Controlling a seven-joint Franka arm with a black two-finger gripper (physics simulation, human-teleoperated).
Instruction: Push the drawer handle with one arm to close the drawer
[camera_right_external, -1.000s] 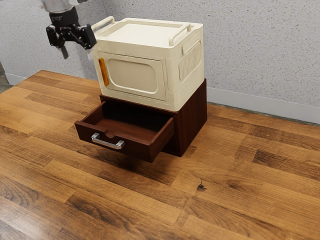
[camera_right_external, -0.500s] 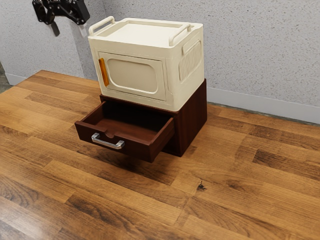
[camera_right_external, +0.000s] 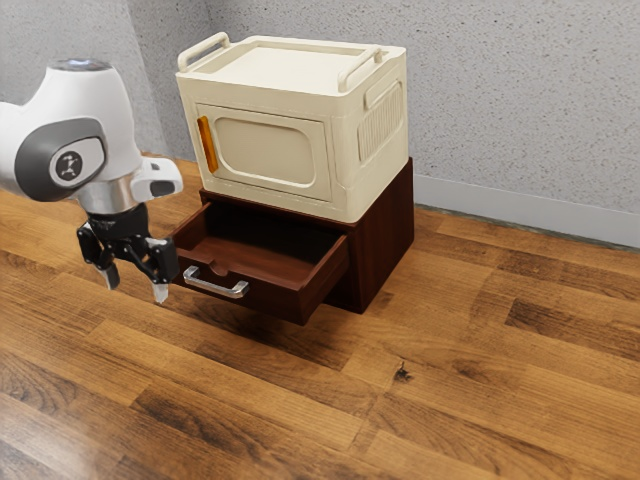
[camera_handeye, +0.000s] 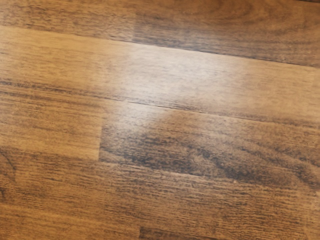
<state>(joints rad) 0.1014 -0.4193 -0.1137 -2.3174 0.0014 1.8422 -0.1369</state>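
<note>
Gripper: hangs far lower in the exterior view than half a second ago, down from beside the cream box's top to about the level of the drawer front; points downward; covers the drawer's front corner at the exterior view's left; contact there cannot be told.
Fingers: stand spread, with a clear gap between; pinch nothing.
Arm: enters from the exterior view's left edge, white with grey and black parts.
Drawer: sits pulled out and open, in the same place as before.
Drawer handle: lies on the drawer front, silver, near the gripper but apart from it.
Cabinet: stands on the table, dark red-brown, around the drawer's rear.
Cream box: rests on top of the cabinet; has a closed front door with an orange handle, plus two rails above.
Table: spreads in brown planks; shows dark grain and a pale sheen in the wrist view.
</note>
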